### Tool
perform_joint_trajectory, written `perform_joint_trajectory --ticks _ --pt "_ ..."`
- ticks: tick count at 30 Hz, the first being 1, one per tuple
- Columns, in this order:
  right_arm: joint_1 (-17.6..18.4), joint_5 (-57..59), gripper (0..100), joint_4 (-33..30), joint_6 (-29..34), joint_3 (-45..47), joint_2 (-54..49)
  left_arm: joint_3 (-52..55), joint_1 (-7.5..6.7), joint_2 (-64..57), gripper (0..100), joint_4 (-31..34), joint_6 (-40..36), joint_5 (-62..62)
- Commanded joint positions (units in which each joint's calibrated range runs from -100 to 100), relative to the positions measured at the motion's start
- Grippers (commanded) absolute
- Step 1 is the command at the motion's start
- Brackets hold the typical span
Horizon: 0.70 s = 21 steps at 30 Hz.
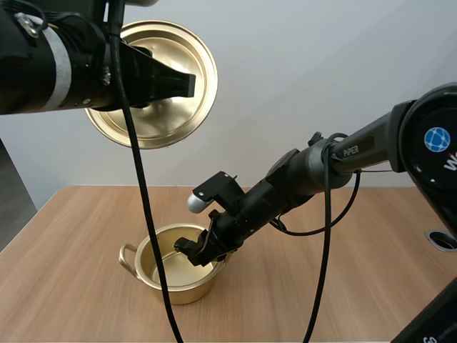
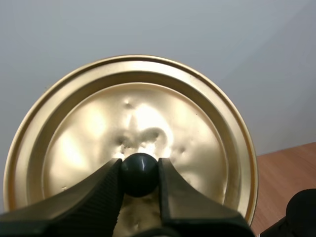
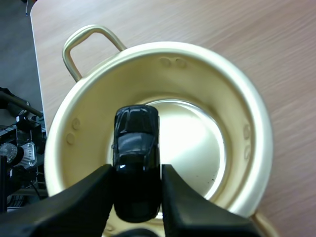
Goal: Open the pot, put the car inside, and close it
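Note:
A gold pot (image 1: 153, 275) (image 3: 247, 133) stands uncovered on the wooden table (image 1: 321, 286), one loop handle (image 3: 84, 44) toward the table's left. My right gripper (image 1: 191, 250) (image 3: 136, 197) reaches over its rim, opening to let go of a small black toy car (image 3: 135, 153) that hangs inside the pot's mouth above the shiny bottom. High at the upper left, my left gripper (image 1: 187, 84) (image 2: 139, 185) is shut on the black knob (image 2: 139, 173) of the gold lid (image 1: 171, 118) (image 2: 133, 123), held tilted well above the table.
Bare wood (image 3: 222, 24) surrounds the pot. The table's left edge (image 1: 32, 211) lies a little beyond the pot's handle. A round hole (image 1: 443, 239) sits at the table's right side.

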Motion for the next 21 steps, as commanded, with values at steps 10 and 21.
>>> perform_joint_trajectory --ticks 10,21 --pt "-1.1 -10.8 0 -5.9 7.2 -0.1 -9.3 1.5 0.01 0.6 0 -0.4 1.8 -0.1" --pt "-12.8 -24.0 0 -22.1 27.1 0.1 -27.6 18.6 -0.14 15.7 0 -1.2 12.6 7.8"
